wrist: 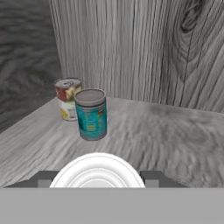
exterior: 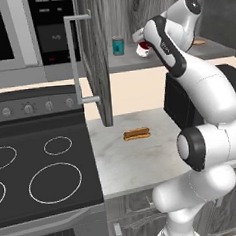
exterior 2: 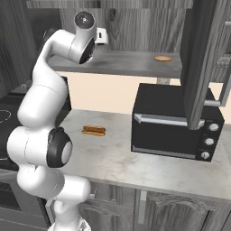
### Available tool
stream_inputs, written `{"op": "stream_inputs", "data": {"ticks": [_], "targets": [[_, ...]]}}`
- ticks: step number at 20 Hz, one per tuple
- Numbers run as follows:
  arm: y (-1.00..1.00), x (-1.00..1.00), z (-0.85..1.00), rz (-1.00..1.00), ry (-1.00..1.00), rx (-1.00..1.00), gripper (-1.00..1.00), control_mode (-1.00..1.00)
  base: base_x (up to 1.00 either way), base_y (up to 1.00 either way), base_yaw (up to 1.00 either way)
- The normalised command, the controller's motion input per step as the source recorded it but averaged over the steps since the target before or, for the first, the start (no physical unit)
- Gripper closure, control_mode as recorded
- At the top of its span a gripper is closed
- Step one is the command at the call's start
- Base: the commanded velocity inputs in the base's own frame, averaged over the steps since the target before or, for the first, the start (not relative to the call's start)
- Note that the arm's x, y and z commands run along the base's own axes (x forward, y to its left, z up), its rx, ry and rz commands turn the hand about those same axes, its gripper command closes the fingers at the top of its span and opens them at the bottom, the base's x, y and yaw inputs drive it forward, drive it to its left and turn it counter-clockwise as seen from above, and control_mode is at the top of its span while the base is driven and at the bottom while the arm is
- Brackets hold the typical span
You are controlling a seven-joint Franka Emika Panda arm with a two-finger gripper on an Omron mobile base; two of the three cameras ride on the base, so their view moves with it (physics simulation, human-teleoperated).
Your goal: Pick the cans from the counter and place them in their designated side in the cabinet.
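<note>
You have both cans standing upright on the cabinet shelf [wrist: 175, 131]: in the hand view the teal can [wrist: 91, 114] sits nearer the shelf's front edge, and the red can [wrist: 67, 98] is just behind it toward the back left corner, the two close together, though whether they touch cannot be told. In the left base view the teal can [exterior: 118, 46] stands on the grey shelf beside the open cabinet door [exterior: 94, 56] with its silver bar handle [exterior: 74, 58], and the arm reaches up to that shelf. Your hand [exterior: 142, 44] is partly hidden by the arm there, with something red showing just by it; whether its fingers are spread or closed, or hold anything, you cannot tell from these views. Down on the surface [exterior: 143, 163] a hot dog [exterior: 137, 134] lies near the middle, and a black oven [exterior 2: 176, 124] stands toward its right end.
</note>
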Motion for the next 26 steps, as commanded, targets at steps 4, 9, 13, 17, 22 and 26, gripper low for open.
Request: {"op": "stream_inputs", "data": {"ticks": [4,9,13,17,22,26], "targets": [[0.0,0.19,-0.07,0.0,0.01,0.0,1.0,-1.0,0.0,0.0,0.0],[0.0,0.17,-0.07,0.0,0.01,0.0,1.0,-1.0,0.0,0.0,0.0],[0.0,0.18,-0.07,0.0,0.01,0.0,1.0,-1.0,0.0,0.0,0.0],[0.0,0.19,-0.05,0.0,0.01,0.0,1.0,-1.0,0.0,0.0,0.0],[0.0,0.19,-0.04,0.0,0.01,0.0,1.0,-1.0,0.0,0.0,0.0],[0.0,0.2,-0.03,0.01,0.01,0.0,1.0,-1.0,0.0,0.0,0.0]]}}
